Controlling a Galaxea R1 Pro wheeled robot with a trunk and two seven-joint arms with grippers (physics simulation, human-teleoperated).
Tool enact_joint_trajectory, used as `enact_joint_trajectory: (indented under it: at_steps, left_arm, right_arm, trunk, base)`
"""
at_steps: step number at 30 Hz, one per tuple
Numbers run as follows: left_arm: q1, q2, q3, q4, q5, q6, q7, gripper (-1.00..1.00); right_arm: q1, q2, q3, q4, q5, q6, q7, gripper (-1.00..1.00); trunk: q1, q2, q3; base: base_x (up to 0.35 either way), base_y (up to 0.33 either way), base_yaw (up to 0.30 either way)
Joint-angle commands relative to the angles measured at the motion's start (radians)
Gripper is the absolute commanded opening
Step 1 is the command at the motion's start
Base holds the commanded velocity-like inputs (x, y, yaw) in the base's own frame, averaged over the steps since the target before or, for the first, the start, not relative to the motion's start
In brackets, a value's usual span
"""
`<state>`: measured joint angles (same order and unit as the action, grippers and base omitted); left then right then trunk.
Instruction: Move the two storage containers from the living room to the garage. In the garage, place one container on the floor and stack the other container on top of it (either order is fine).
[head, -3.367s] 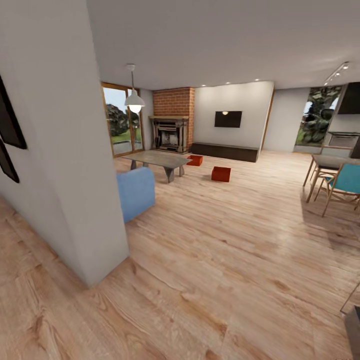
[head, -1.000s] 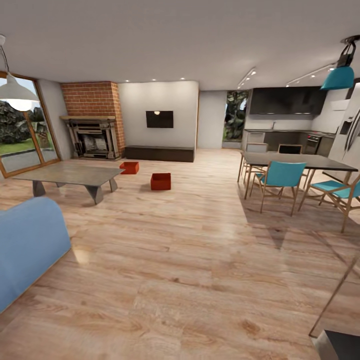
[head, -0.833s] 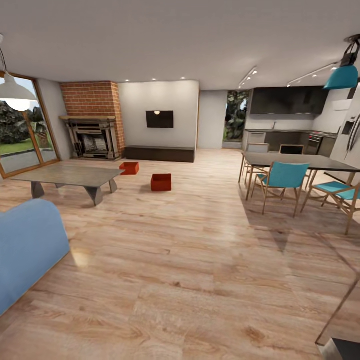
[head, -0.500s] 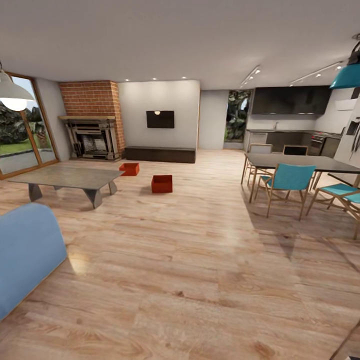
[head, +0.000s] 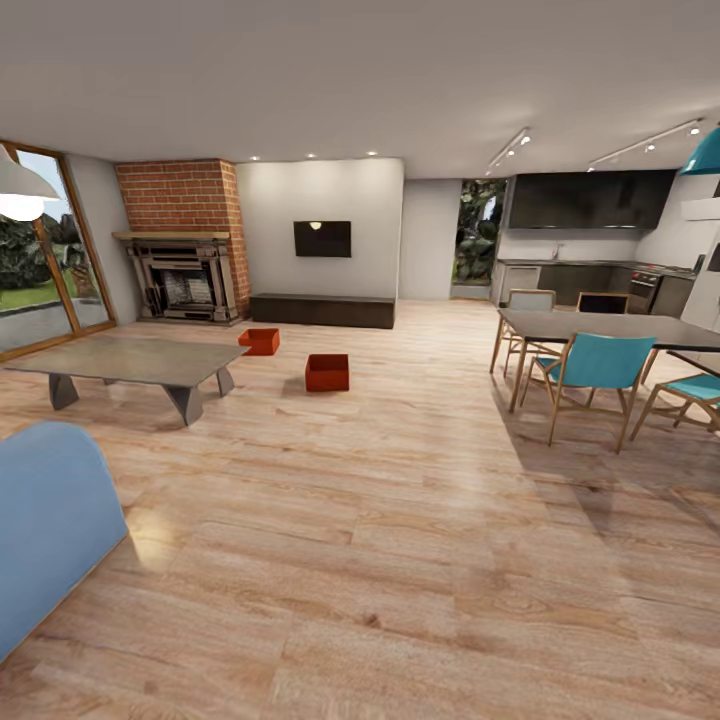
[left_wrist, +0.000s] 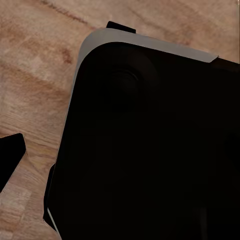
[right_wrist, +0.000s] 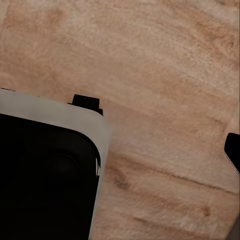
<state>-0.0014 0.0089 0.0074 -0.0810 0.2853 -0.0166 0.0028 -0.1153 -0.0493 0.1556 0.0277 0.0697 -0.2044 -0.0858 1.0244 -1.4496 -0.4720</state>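
Two orange-red storage containers stand on the light wood planks of the living room, far ahead of me in the head view. The nearer container is out in the open floor. The farther container sits beyond the low table's right end, toward the brick fireplace. Both are upright and apart from each other. In the left wrist view a dark fingertip of my left gripper shows at the picture's edge. A fingertip of my right gripper shows likewise. Both grippers hold nothing and hang over my dark base.
A low grey table stands left of the containers and a blue sofa is at the near left. A dining table with teal chairs fills the right. A wide strip of wood floor runs straight toward the containers.
The head view has lately shifted only a little: the white wall corner was already gone from the left and the kitchen and dining table were already in sight. The containers look slightly nearer and have not moved.
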Motion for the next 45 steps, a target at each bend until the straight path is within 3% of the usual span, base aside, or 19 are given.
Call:
enact_joint_trajectory:
  at_steps: [1, 45]
  left_arm:
    - [0.0, 0.0, 0.0, 0.0, 0.004, -0.002, 0.0, 1.0]
    - [0.0, 0.0, 0.0, 0.0, 0.004, 0.005, 0.0, 1.0]
  right_arm:
    - [-0.001, 0.0, 0.004, 0.003, 0.007, -0.004, -0.006, 1.0]
    - [-0.001, -0.002, 0.016, 0.003, 0.021, -0.006, -0.014, 1.0]
  trunk:
    - [0.001, 0.0, -0.001]
    - [0.001, 0.0, -0.001]
  base:
    - [0.325, 0.127, 0.0]
    - [0.325, 0.107, 0.0]
